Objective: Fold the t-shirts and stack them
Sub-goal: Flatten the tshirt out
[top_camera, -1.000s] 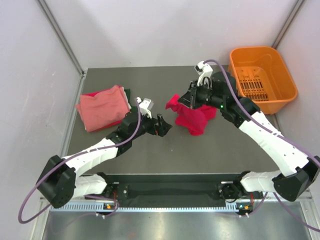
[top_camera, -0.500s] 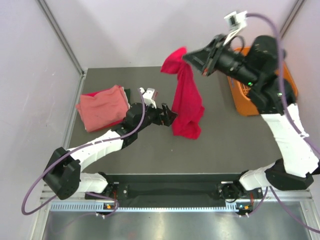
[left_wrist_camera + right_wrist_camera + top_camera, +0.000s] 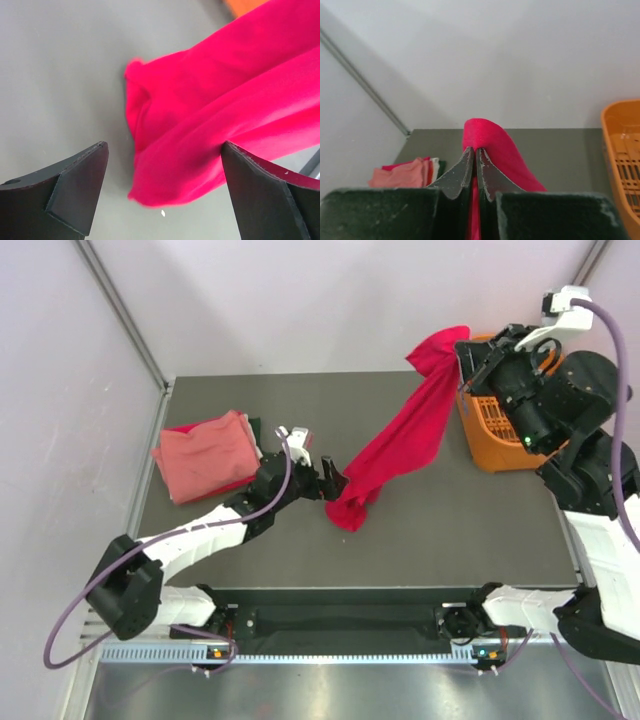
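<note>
The crimson red t-shirt (image 3: 415,435) is held up high by the right gripper (image 3: 460,347). Its jaws are pressed fully together on a fold at the top of the cloth, and in the right wrist view that fold is seen humped over the tips of the right gripper (image 3: 475,150). The grip is made just beside the rim of the orange basket (image 3: 485,445). From there the shirt is drawn in a long slant down to the left, and its lower end is bunched on the dark surface (image 3: 450,530).

The left gripper (image 3: 333,483) is spread as wide as it goes, low over the surface, and nothing is gripped by it. In the left wrist view the shirt's lower end (image 3: 200,100) is seen between and beyond the two fingers; whether they are touched by it cannot be told.

At the back left, the salmon pink t-shirt (image 3: 205,455) is laid folded on a pile, with a dark green edge (image 3: 255,426) showing beneath.
</note>
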### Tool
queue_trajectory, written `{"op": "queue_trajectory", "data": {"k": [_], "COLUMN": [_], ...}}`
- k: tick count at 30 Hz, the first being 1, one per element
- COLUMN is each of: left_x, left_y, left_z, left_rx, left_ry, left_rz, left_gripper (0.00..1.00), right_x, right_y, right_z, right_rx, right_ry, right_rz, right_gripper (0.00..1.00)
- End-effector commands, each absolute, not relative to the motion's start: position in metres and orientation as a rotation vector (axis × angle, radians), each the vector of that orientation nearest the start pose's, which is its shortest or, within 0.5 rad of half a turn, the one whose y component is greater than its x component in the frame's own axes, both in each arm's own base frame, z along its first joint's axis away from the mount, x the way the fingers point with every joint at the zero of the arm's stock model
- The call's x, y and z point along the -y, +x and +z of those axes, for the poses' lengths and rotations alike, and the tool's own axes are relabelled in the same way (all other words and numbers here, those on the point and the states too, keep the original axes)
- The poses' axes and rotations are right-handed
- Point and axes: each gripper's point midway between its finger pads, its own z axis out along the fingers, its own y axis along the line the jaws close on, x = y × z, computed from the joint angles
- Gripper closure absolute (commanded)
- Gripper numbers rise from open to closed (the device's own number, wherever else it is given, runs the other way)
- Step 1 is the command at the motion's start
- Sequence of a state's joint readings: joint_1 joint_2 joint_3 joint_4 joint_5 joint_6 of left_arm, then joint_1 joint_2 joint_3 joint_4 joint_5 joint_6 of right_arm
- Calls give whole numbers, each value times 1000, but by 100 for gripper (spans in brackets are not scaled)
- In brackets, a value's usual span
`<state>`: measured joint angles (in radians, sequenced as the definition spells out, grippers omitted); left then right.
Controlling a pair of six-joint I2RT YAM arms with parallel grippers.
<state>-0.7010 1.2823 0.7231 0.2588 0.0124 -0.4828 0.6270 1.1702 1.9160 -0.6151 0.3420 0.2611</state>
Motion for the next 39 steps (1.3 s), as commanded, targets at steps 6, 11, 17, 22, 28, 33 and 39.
{"op": "queue_trajectory", "data": {"k": [6, 11, 17, 22, 28, 33, 39], "left_x": [292, 288, 289, 287, 306, 339, 365], "left_y": [271, 264, 265, 259, 253, 253, 248], "left_z": [117, 84, 52, 40, 39, 50, 33], "left_rx": [-2148, -2234, -2344, -2386, -2395, -2366, -2435], "left_ry": [321, 369, 399, 371, 396, 444, 475], "left_rz": [-869, -803, -698, -701, -827, -891, -811], "left_gripper": [2, 5, 9, 12, 15, 15, 46], "right_x": [-92, -90, -78, -64, -63, -63, -63], "right_y": [297, 313, 328, 341, 346, 344, 341], "right_z": [523, 493, 486, 476, 470, 470, 466], "right_rx": [-1485, -1533, -1548, -1572, -1589, -1590, -1595], "right_ry": [199, 209, 241, 261, 258, 255, 251], "right_rz": [187, 117, 100, 118, 154, 162, 172], "right_gripper": [100, 100, 100, 100, 100, 100, 100]}}
